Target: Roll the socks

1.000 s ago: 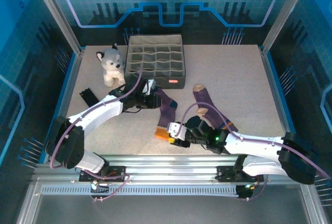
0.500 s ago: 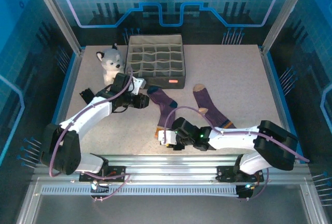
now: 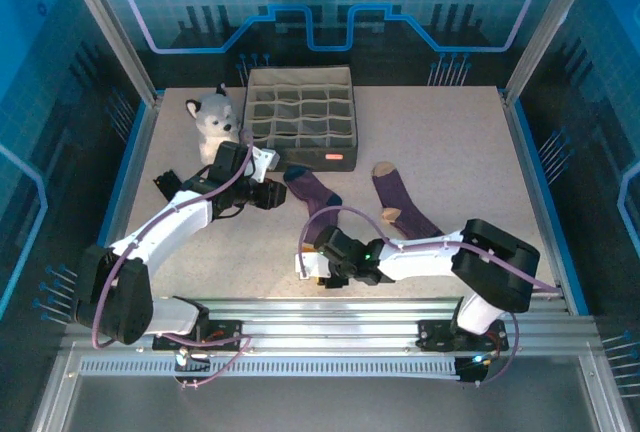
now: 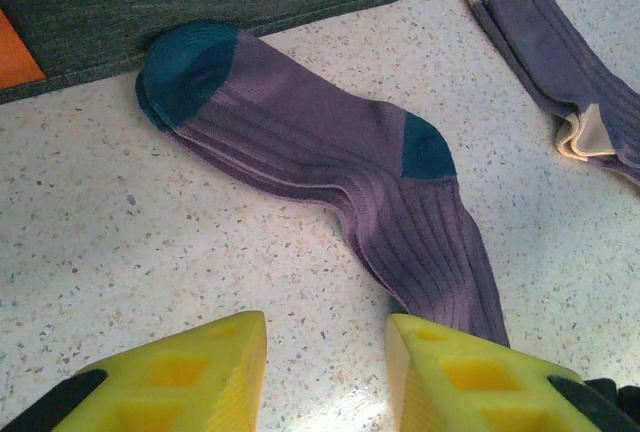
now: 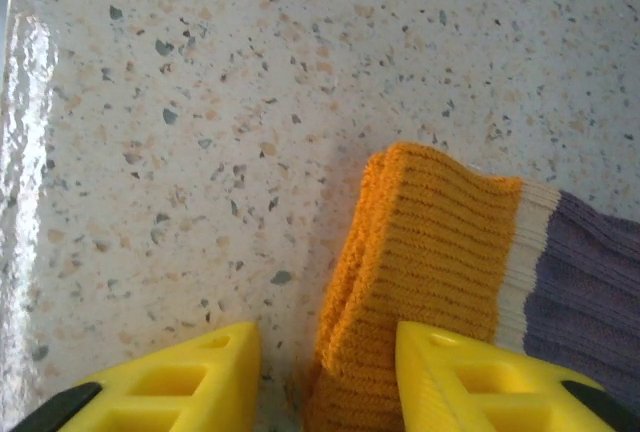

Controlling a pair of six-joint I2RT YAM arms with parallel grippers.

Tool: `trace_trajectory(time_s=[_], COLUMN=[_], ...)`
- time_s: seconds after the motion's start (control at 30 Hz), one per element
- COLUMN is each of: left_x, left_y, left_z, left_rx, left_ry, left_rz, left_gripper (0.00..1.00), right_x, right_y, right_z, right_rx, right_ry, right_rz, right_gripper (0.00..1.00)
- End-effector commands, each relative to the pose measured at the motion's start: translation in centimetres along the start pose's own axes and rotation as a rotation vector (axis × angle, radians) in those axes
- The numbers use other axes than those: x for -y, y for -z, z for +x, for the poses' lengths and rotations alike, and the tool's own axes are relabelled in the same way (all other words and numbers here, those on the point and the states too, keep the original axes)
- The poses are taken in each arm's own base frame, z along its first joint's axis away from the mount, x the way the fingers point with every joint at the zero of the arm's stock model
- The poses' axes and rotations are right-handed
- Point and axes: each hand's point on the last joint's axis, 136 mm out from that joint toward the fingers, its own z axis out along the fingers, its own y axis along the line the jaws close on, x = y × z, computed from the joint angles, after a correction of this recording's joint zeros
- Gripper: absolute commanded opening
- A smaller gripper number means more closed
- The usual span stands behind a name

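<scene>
Jaws of the right gripper (image 5: 325, 352) stand parted, unclenched, about the orange cuff (image 5: 420, 252) of the navy-toed sock (image 3: 318, 214), which stretches over the counter (image 3: 450, 152) toward 12 o'clock, toe nearest the likewise parted, empty left gripper (image 4: 325, 337).

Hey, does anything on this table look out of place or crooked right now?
A plush husky sits beside the grey organizer box, a stray toy here. The navy-toed sock lies crooked, bent at the heel with its toe up by the box, and its orange cuff looks folded over by the right end effector.
</scene>
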Motion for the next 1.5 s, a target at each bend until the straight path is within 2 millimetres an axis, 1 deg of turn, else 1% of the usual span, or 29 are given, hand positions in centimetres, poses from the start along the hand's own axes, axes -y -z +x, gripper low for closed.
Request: trace_trajectory(time_s=[0.0,0.13,0.23,0.33,0.43,0.5,0.53,0.6,0.67,0.73,0.77,0.8,0.83,0.93,1.03,1.13,1.2,1.27,1.37,1.47], left_x=[-0.3,-0.5,-0.7,-0.9,-0.8,-0.7,-0.5,0.4,2.0,3.5,4.2,4.8,5.3,6.6,7.5,8.1,9.0,9.3,9.6,9.8], left_y=[0.7,1.0,1.5,2.2,3.3,4.3,4.9,5.9,6.6,6.9,6.9,6.9,6.8,5.8,4.6,2.8,1.8,0.8,-0.6,-2.1], left_z=[-0.2,-0.1,-0.4,-0.8,-1.2,-1.6,-1.8,-1.7,-0.5,1.1,1.9,2.5,2.9,4.9,6.7,8.4,10.0,10.7,11.2,12.4], left_rx=[0.018,0.023,0.038,0.065,0.104,0.15,0.185,0.252,0.324,0.396,0.429,0.446,0.445,0.383,0.336,0.29,0.268,0.261,0.261,0.24], left_ry=[-0.032,-0.042,-0.06,-0.09,-0.164,-0.231,-0.277,-0.405,-0.603,-0.785,-0.85,-0.868,-0.868,-0.884,-0.942,-1.057,-1.182,-1.232,-1.251,-1.296], left_rz=[-0.02,-0.035,-0.057,-0.08,-0.099,-0.118,-0.123,-0.104,-0.051,0.006,0.044,0.083,0.119,0.265,0.357,0.366,0.392,0.377,0.351,0.326], left_gripper=[0.37,0.37,0.37,0.37,0.39,0.4,0.41,0.46,0.5,0.55,0.58,0.6,0.6,0.6,0.55,0.49,0.46,0.48,0.52,0.53], right_x=[0.1,0.2,0.2,0.2,-0.4,-0.4,-0.2,0.1,0.6,1.0,1.2,1.3,1.6,2.2,2.7,2.9,3.1,3.3,3.2,3.0], right_y=[-0.5,-0.7,-0.7,-0.9,-1.1,-1.2,-1.1,-0.7,0.0,0.7,1.0,1.3,1.5,2.2,2.7,3.1,3.2,3.2,3.1,3.1], right_z=[0.3,0.4,0.4,0.7,0.8,0.9,0.9,1.0,0.8,0.8,0.8,0.8,0.8,1.0,0.9,0.5,0.3,0.2,0.4,0.6], right_rx=[-0.051,-0.065,-0.066,-0.077,-0.087,-0.098,-0.102,-0.096,-0.065,-0.044,-0.029,-0.019,-0.007,0.035,0.077,0.106,0.117,0.121,0.115,0.111], right_ry=[0.036,0.03,0.024,-0.003,-0.019,-0.035,-0.055,-0.119,-0.185,-0.232,-0.259,-0.287,-0.31,-0.37,-0.412,-0.44,-0.461,-0.477,-0.489,-0.501], right_rz=[0.025,0.032,0.033,0.024,-0.016,-0.026,-0.026,-0.041,-0.062,-0.078,-0.097,-0.115,-0.127,-0.158,-0.199,-0.263,-0.3,-0.321,-0.34,-0.355], right_gripper=[0.38,0.34,0.23,0.15,0.06,0.02,0.0,0.0,0.0,0.0,0.0,0.0,0.0,0.0,0.0,0.0,0.0,0.0,0.0,0.0])
